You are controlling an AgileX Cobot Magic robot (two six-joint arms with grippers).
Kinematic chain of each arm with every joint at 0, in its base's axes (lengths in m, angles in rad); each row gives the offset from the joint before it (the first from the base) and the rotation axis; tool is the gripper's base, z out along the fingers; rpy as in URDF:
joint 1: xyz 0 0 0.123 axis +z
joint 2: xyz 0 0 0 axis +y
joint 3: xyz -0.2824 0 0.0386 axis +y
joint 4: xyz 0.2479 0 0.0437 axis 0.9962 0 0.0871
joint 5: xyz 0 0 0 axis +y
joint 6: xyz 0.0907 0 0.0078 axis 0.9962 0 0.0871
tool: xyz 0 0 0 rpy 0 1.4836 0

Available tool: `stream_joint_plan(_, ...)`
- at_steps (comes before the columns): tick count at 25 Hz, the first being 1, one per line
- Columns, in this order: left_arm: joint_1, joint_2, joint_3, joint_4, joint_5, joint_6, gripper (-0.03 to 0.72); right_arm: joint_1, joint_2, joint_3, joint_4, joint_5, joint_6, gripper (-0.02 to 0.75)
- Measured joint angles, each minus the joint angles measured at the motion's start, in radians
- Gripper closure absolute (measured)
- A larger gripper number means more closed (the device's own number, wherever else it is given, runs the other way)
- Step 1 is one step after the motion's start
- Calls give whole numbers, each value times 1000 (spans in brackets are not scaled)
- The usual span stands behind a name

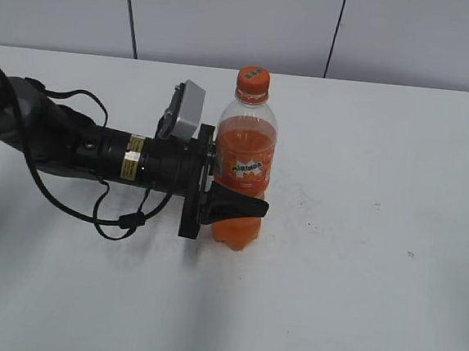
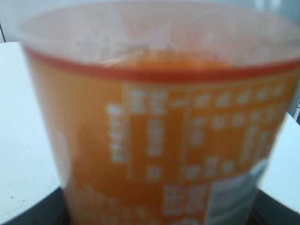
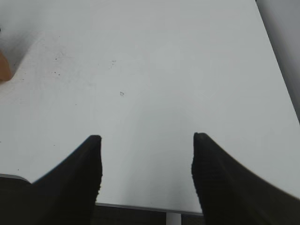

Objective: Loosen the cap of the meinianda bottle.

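The meinianda bottle [image 1: 244, 168] stands upright on the white table [image 1: 358, 260], full of orange liquid, with its orange label facing me. The orange cap [image 1: 253, 80] sits on its neck. My left gripper [image 1: 236, 204] reaches in from the left and is shut on the bottle's lower body, one black finger across its front. In the left wrist view the bottle [image 2: 159, 140] fills the frame, blurred, and the fingers barely show. My right gripper [image 3: 146, 140] is open and empty above bare table; it is out of the exterior view. A sliver of the bottle [image 3: 3, 68] shows at the right wrist view's left edge.
The table's near edge [image 3: 140, 206] lies just under my right gripper. A grey panelled wall [image 1: 232, 19] stands behind the table. Black cables [image 1: 116, 214] hang from the left arm onto the table.
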Motion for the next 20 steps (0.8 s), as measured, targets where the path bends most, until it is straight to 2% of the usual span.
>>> stream_joint_plan(9,0,0,0,0,-1,0,272,0,14,-15,1,-1,35,279)
stream_joint_plan(14,0,0,-1,1,-1,0,272,0,226,-65,34,3,41,279)
stream_joint_plan(20,0,0,-1,1,-1,0,272,0,573,-196,38,2,42,279)
